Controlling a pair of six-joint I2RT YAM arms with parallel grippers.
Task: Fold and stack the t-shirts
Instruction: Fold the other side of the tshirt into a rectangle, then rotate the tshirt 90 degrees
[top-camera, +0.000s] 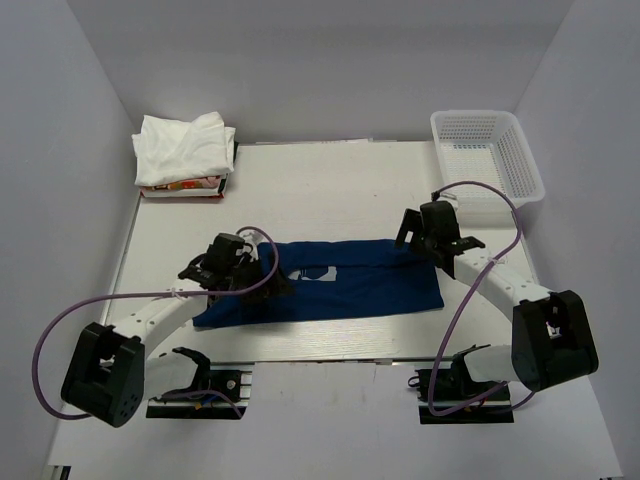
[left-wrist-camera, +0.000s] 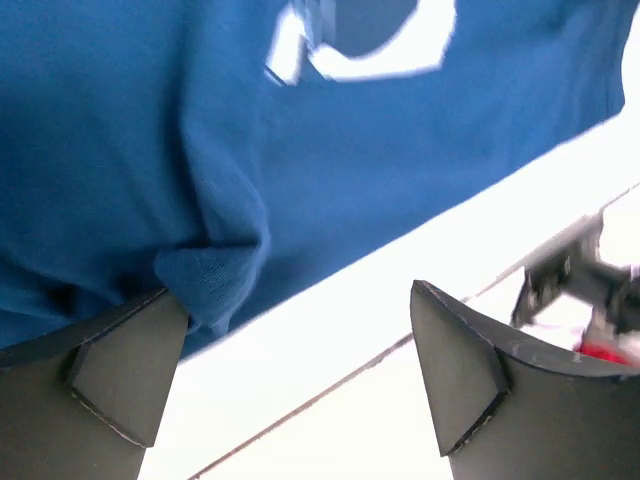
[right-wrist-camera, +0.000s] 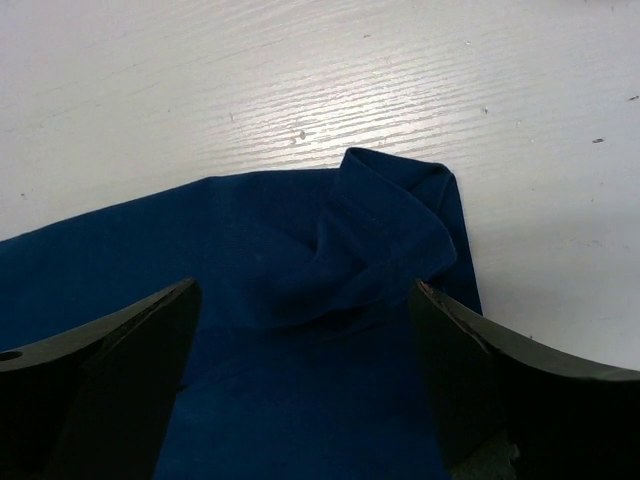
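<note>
The navy t-shirt (top-camera: 330, 280) lies folded into a long band across the middle of the table, a bit of pale print showing near its top edge. My left gripper (top-camera: 235, 262) is open over the shirt's left end; in the left wrist view (left-wrist-camera: 300, 380) its fingers straddle the cloth's near edge (left-wrist-camera: 210, 275) and bare table. My right gripper (top-camera: 425, 232) is open above the shirt's right far corner; in the right wrist view (right-wrist-camera: 300, 370) a bunched fold (right-wrist-camera: 390, 230) lies between the fingers. White tees (top-camera: 185, 148) lie stacked at the far left.
A white mesh basket (top-camera: 488, 152) stands at the far right corner. The white tees rest on a flat red-edged package (top-camera: 185, 188). Purple cables loop from both arms. Grey walls close in the table on three sides.
</note>
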